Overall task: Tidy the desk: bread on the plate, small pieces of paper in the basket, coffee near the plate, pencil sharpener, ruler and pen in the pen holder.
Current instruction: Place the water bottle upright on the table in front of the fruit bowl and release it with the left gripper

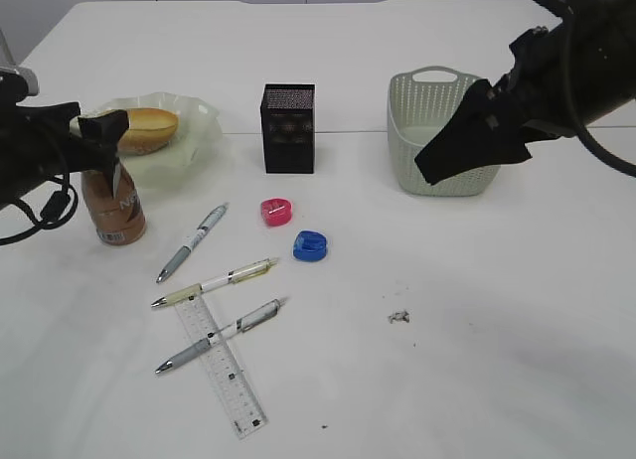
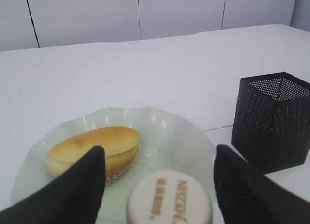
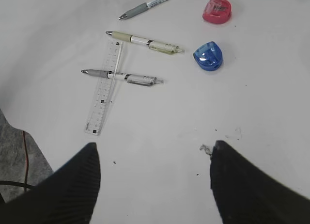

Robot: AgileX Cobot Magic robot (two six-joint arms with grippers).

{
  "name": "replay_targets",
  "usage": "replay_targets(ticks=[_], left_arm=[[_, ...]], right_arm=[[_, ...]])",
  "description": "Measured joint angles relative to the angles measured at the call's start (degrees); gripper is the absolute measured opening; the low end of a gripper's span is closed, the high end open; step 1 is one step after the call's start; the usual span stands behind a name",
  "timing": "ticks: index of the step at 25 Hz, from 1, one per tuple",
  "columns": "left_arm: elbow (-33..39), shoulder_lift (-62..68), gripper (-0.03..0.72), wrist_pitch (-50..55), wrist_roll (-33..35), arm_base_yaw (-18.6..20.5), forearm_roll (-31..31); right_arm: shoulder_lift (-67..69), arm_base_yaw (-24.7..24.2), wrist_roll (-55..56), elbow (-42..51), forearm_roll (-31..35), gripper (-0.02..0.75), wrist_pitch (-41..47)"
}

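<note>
Brown coffee bottle: beside plate, left gripper wide open around cap
bread: plated
right gripper: open, empty
pens, ruler, sharpeners, paper scrap: still out

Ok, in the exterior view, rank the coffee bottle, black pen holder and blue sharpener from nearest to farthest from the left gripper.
1. coffee bottle, directly under the left gripper, far left.
2. black pen holder, centre back, right of the plate.
3. blue sharpener, centre, toward the front.
</note>
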Motion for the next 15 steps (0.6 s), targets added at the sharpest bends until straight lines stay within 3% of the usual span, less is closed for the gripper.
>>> replay_targets(ticks=[15], left_arm=[[0.00,-20.19,0.508,25.18,-1.39,0.00,-1.37]], right_arm=[[0.00,0.00,0.00,0.00,0.00,0.520,3.23]])
